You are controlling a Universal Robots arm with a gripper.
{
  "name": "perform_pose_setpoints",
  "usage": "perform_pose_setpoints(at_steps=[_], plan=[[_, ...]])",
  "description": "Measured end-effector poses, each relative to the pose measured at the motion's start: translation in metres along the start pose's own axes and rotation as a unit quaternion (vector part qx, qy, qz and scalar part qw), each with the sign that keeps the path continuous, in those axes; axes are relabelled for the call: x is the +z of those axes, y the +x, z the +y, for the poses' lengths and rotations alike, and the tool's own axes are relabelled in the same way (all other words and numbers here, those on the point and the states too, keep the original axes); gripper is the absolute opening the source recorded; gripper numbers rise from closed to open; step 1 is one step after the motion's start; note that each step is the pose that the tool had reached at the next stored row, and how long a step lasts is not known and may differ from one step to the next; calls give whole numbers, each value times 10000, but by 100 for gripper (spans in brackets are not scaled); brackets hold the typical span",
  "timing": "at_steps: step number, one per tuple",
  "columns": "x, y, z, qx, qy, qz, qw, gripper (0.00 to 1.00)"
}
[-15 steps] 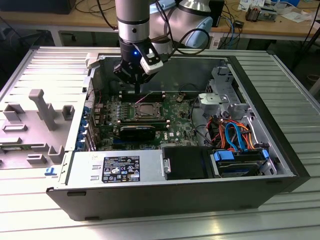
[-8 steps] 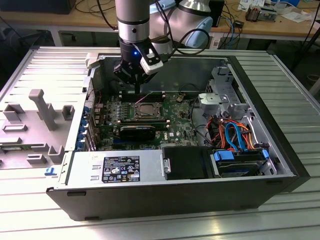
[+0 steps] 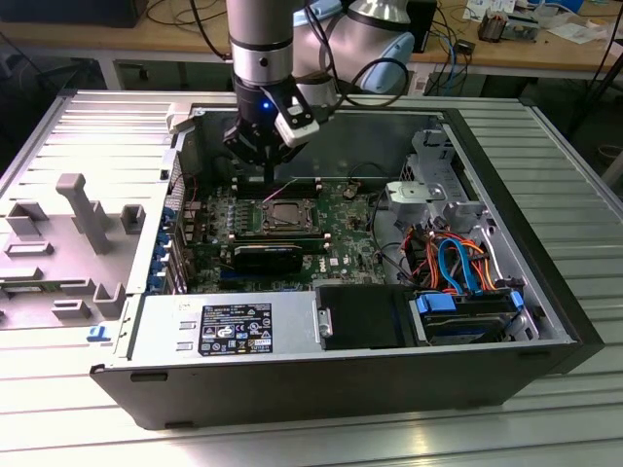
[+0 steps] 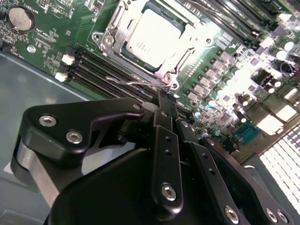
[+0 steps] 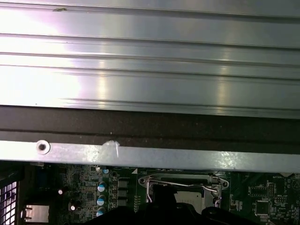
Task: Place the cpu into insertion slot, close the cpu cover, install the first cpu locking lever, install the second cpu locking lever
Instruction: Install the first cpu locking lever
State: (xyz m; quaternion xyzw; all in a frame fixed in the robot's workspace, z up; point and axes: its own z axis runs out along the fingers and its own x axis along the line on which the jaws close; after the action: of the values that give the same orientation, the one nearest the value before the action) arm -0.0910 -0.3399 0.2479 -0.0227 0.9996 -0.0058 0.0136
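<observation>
In the exterior view a grey plastic holder [image 3: 83, 209] lies on the desk [image 3: 565, 175] at 9 o'clock of the open computer case [image 3: 292, 389]. Further right, on the green board [image 3: 209, 219], the chip [image 3: 284, 215] sits flat in its socket [image 3: 261, 220]. In the second wrist view the metal cover [image 4: 114, 29] appears to be lying down over the chip's edges. The tool [image 3: 270, 178] hangs at the socket's 12 o'clock side, its two black fingers [image 4: 161, 122] drawn together. Their tip is near the hinged end of a thin wire lever [image 4: 133, 83] that runs along the memory slots [image 4: 101, 65]. They are shut on nothing and do not pinch the wire. Orange and blue cables [image 3: 458, 263] fill the case at 3 o'clock.

The likely trouble is the springy wire slipping off the narrow tip. It could then snap upward and let the cover lift. A sideways skid could also drive the tip into the memory slots or the small parts around the socket.
</observation>
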Motion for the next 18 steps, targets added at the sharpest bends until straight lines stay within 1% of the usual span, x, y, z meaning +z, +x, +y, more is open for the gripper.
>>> perform_pose_setpoints(at_steps=[1, 2, 3, 18], plan=[[15, 0, 1, 0, 1, 2, 10000, 11], [44, -9, 7, 0, 0, 25, 10000, 11], [48, -10, 8, -1, 1, 30, 10000, 11], [51, -10, 9, -3, 10, 30, 10000, 11]])
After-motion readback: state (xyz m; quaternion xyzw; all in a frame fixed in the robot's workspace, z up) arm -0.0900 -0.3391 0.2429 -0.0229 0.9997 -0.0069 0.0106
